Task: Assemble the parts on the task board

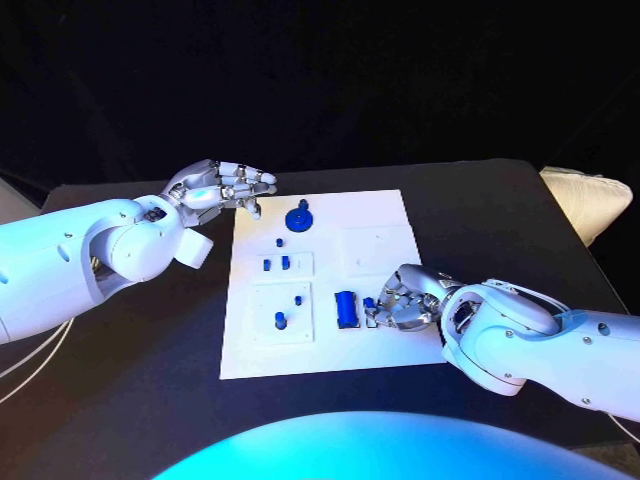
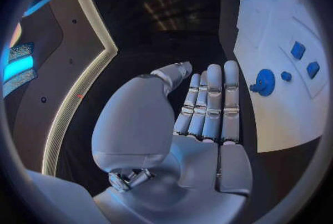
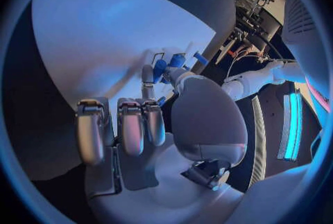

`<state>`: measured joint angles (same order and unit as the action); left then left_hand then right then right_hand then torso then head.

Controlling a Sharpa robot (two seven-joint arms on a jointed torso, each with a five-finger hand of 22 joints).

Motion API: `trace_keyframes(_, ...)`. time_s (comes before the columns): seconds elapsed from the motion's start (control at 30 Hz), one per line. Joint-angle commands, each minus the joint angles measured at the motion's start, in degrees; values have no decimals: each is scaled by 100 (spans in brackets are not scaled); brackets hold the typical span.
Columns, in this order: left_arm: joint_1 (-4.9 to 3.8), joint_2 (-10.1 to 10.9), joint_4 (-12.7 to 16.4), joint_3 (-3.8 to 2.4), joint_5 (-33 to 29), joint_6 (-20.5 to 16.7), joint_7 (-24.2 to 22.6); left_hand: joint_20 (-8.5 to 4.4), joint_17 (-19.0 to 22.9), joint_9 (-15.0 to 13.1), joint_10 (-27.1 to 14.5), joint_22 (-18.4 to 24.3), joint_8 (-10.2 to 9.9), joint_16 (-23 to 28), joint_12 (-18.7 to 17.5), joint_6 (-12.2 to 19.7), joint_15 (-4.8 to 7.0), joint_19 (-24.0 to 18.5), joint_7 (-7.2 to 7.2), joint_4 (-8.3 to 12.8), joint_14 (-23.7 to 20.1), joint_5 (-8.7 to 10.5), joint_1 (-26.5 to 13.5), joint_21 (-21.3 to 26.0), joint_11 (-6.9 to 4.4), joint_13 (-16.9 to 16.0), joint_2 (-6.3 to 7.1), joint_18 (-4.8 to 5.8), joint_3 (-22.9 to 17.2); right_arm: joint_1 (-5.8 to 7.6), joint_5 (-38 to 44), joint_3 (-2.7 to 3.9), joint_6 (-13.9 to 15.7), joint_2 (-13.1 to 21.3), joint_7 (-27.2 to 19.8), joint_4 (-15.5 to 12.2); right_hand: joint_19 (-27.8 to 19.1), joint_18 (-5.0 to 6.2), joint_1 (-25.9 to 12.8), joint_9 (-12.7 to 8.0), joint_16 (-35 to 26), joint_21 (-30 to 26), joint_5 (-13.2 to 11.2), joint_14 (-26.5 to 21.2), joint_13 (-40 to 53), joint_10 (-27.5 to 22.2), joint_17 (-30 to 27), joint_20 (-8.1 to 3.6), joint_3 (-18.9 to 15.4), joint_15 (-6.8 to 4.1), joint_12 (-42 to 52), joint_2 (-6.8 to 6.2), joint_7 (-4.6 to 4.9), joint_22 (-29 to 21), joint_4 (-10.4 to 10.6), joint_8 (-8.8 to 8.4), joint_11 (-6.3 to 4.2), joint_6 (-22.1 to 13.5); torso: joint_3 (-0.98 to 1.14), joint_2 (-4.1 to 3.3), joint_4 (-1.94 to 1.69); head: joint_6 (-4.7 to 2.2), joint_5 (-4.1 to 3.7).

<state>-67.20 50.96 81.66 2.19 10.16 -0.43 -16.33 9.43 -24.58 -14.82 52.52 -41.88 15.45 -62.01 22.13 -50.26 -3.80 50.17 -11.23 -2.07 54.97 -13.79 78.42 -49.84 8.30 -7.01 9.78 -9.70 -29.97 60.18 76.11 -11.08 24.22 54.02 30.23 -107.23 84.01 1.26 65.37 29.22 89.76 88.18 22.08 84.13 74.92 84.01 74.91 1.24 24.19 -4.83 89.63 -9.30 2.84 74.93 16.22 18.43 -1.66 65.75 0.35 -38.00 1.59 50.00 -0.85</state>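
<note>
Black bench (image 1: 147, 400) bare around the task board (image 1: 385, 350), with only a narrow strip at its far side and most free room toward the robot's left and along the near edge. Board lying flat mid-bench, its long sides running away from the robot, its far left corner just beside the left hand (image 1: 222, 188).

Left hand raised off the bench near that corner, fingers (image 2: 211, 102) straight and side by side in the left wrist view, thumb apart, holding nothing. Right hand (image 1: 407, 300) over the board's right edge, fingers curled down next to a blue cylinder part (image 1: 346, 308); cannot tell whether anything is pinched.

White plate with shallow square recesses. Round blue disc part (image 1: 300, 217) near the far edge; two small blue pegs (image 1: 276, 264) in a recess; two more pegs in the near recess. Cream cushion (image 1: 594, 200) off the bench's far right corner.
</note>
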Motion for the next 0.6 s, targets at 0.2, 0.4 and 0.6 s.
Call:
trace_keyframes(0.2, -3, -2, 20, -4, -7, 110, -15, -1, -2, 6, -37, 9, 35, 13, 39, 44, -21, 22, -2, -39, -19, -21, -4, 22, -20, -7, -62, -83, -4, 0, 74, 2, -281, -8, 111, 10, 563, -95, -67, 9, 24, 17, 44, 587, 1508, 599, 1509, -23, 2, -44, 37, 1, -107, 1465, 24, 48, -52, 149, 3, 0, 1, 0, -17)
trace_keyframes(0.4, -3, -1, 21, -4, -7, 109, -10, -1, -2, 6, -39, 9, 36, 14, 41, 44, -20, 23, -1, -38, -19, -23, 0, 22, -20, -7, -65, -84, -8, 1, 88, 2, -318, -22, 109, 11, 560, -92, -74, 9, 24, 4, 51, 587, 1508, 599, 1509, -24, 4, -45, 37, 5, -109, 1461, 22, 53, -54, 151, 1, -2, 3, 0, -21)
trace_keyframes(0.6, -3, -2, 21, -4, -7, 109, -7, -2, -2, 7, -41, 10, 38, 14, 44, 45, -19, 23, -1, -37, -21, -25, 6, 23, -21, -6, -68, -84, -14, 2, 64, 3, -222, -38, 42, 10, 552, -86, -144, 5, 24, -29, 41, 587, 1508, 599, 1509, -26, -23, -46, 37, -29, -102, 1453, 28, 63, -51, 135, -1, 1, -1, 0, -21)
